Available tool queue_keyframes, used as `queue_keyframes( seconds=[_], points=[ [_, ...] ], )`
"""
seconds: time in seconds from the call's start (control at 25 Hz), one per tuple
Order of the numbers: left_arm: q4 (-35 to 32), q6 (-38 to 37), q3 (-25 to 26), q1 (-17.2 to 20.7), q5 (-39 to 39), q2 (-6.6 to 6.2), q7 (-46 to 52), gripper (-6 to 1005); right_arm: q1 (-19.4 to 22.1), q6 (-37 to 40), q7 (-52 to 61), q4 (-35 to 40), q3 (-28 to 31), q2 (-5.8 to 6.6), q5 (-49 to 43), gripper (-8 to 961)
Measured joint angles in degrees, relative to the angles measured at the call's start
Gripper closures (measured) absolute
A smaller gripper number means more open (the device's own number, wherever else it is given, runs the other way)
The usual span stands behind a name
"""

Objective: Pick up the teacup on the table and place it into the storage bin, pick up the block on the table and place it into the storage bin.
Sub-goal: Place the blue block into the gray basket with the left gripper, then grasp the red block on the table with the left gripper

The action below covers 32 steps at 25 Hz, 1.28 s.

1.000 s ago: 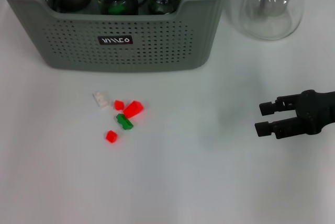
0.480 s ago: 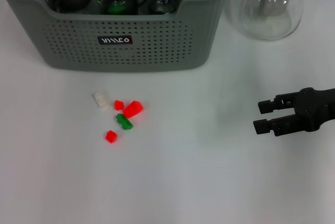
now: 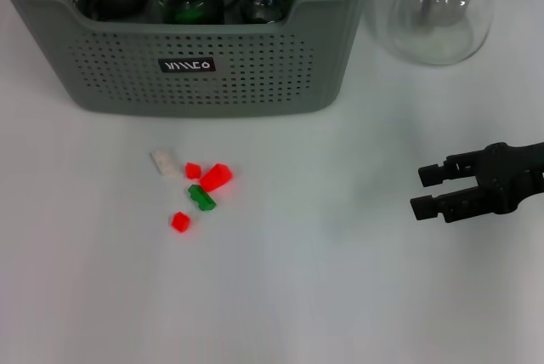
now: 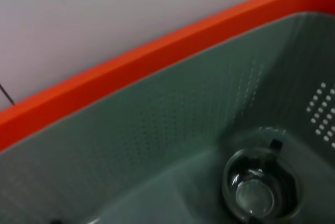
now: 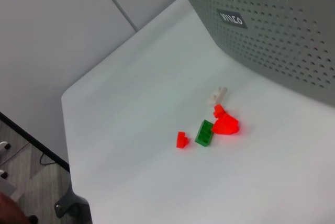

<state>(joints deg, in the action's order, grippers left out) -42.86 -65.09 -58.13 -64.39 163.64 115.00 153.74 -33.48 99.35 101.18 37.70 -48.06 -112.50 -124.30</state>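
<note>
Mostly bare white table; blocks

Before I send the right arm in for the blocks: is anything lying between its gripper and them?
Nothing visible. The right gripper, open, sits over bare table, and the blocks lie across open surface toward the robot's left, in front of the storage bin.
</note>
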Motion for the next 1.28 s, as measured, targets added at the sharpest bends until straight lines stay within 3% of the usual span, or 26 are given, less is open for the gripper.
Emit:
queue_keyframes(
  seconds=[0.4,0.52,0.68,0.8,0.92,1.08,1.2,1.28],
  points=[
    [0.3,1.1,-1.1,0.7,0.0,1.12,-0.5,562,-0.3,0.0,0.0,0.0,-0.1,0.01,0.0,129],
    [-1.6,1.2,-1.6,1.5,0.0,1.49,-0.6,500,-0.3,0.0,-0.2,0.0,-0.1,0.0,0.0,129],
    [-9.2,-0.5,-1.8,4.3,0.0,2.24,-1.7,416,-0.1,0.0,-0.4,0.0,-0.1,0.01,0.0,128],
    [-21.7,-4.5,-0.5,8.7,-2.3,3.74,-3.8,354,0.0,0.0,-0.6,0.0,-0.1,0.05,-0.2,128],
    [-38.2,-11.2,2.7,15.3,-11.7,5.48,-8.1,289,0.0,0.0,-0.7,0.0,-0.1,0.08,-0.7,129],
    [-54.4,-19.7,8.2,25.8,-35.5,6.39,-15.6,201,0.1,0.0,-0.7,0.0,0.0,0.1,-0.8,129],
    [-58.6,-27.0,9.0,32.7,-53.2,6.03,-22.8,204,0.2,0.0,-0.7,0.0,0.2,0.1,-0.8,128],
    [-59.9,-33.9,8.6,35.6,-60.6,6.22,-27.8,206,0.1,0.0,-0.7,0.0,0.3,0.09,-0.8,128]
  ],
)
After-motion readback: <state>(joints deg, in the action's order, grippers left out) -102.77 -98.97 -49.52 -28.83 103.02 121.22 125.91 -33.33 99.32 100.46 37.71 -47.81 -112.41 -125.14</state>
